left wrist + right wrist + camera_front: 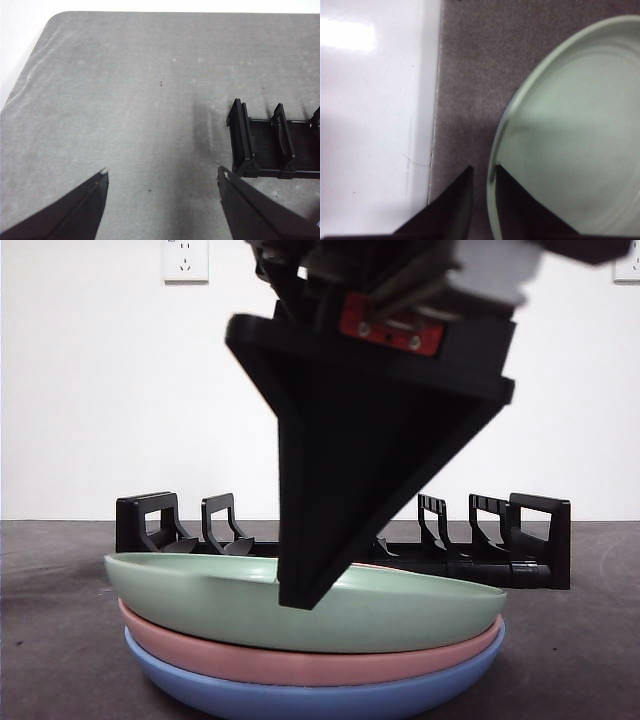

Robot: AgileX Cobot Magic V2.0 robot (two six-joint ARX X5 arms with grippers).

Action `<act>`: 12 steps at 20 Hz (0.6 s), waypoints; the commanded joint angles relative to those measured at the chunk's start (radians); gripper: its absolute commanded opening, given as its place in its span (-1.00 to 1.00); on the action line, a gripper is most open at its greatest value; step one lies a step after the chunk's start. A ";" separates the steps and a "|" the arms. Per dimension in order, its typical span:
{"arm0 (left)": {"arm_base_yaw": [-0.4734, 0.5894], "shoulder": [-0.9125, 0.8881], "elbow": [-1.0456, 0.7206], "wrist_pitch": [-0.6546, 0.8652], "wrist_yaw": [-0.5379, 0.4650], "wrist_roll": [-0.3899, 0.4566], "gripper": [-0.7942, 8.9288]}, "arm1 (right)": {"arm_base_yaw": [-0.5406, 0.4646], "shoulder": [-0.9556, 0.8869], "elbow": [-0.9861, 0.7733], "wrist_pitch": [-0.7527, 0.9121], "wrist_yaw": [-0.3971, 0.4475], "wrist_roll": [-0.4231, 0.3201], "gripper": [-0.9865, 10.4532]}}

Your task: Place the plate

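White wall backs a grey worktop (125, 100). Left gripper (162, 200) waits partly open, empty, over bare surface beside the black rack (500, 540). Right gripper (482, 180), jaws nearly closed, straddles the green plate's (250, 605) rim near the worktop's edge; stacked on pink and blue plates, it looks tilted, its left side raised.
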 commanded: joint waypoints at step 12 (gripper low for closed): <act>-0.003 0.003 0.017 0.018 -0.001 0.006 -0.14 | -0.093 -0.239 0.103 0.046 0.037 0.110 -0.41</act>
